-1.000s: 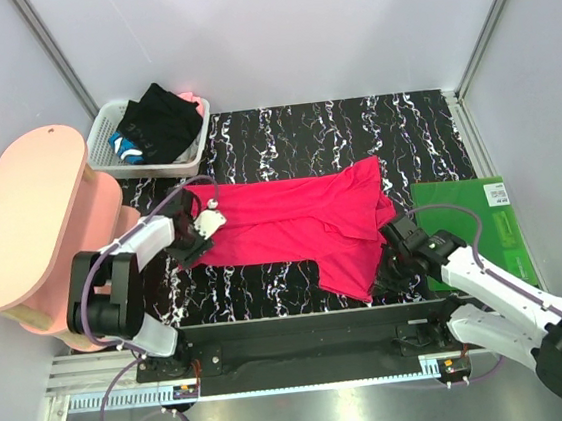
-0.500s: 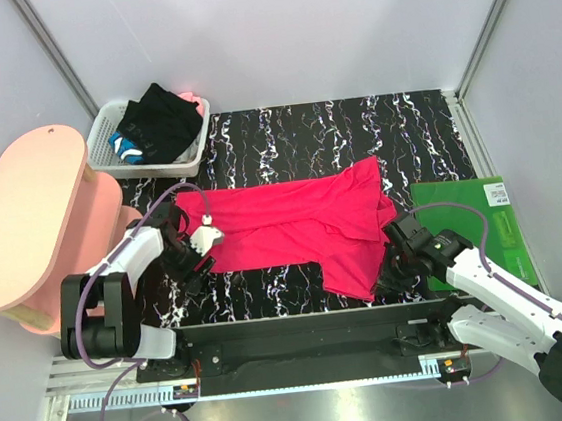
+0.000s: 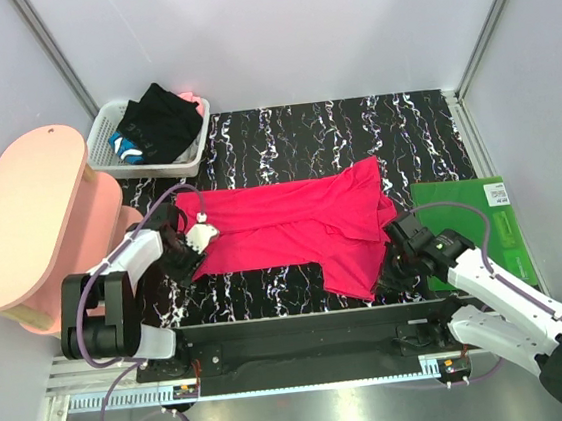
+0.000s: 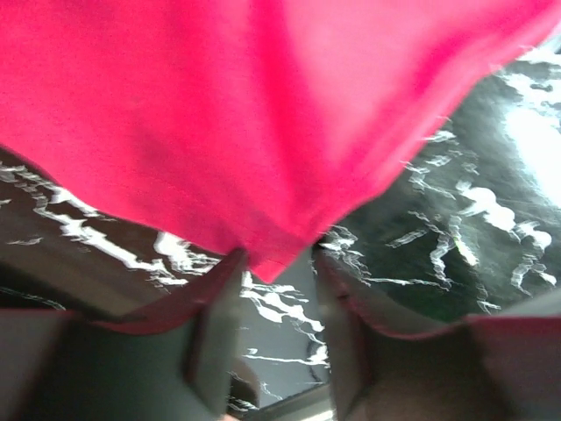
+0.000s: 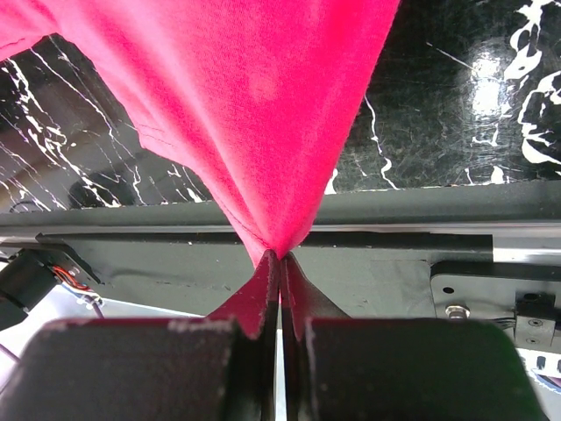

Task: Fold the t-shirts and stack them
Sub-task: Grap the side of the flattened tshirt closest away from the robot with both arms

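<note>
Far left, black t-shirt (image 3: 159, 123) in basket (image 3: 100, 141); right claw (image 5: 280, 256) tight on red t-shirt (image 3: 293, 224), left claw (image 4: 279, 261) agape.

My overhead feed is bright and even, lit softly from above. Shadows under the arms are faint, and the steel strip (image 3: 313, 418) along the near edge gives back a pale sheen. The left wrist feed is smeared throughout: the red t-shirt (image 4: 263, 114) shows no weave and the left pincer (image 4: 278, 259) is a grey blur. Glare whitens the glossy surface (image 4: 535, 140) at that feed's right edge. The right wrist feed is crisp on the cloth's stitching, with hot spots on the surface at top right. Only the right pincer (image 5: 280, 256), close to the lens, goes soft and picks up a red tinge.
</note>
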You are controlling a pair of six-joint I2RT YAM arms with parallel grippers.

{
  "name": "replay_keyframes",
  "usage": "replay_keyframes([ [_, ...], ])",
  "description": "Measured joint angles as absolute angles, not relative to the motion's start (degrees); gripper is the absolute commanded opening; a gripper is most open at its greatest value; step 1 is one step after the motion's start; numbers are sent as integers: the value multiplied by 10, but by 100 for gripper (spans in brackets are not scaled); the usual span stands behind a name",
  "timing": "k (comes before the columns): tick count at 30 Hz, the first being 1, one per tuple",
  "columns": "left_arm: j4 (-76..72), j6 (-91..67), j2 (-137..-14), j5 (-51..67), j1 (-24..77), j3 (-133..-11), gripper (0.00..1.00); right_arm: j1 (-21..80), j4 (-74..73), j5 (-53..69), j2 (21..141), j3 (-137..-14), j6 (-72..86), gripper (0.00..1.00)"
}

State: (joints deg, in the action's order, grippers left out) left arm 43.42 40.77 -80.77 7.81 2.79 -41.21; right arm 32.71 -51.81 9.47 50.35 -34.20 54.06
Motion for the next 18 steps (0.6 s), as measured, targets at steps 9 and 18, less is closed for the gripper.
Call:
replay_keyframes([
  [9, 408, 394, -808, 40, 27, -414, 0, 327, -529, 86, 486, -342, 540, 0],
  [18, 426, 402, -755, 34, 27, -411, 0, 327, -596, 80, 459, -382, 530, 0],
])
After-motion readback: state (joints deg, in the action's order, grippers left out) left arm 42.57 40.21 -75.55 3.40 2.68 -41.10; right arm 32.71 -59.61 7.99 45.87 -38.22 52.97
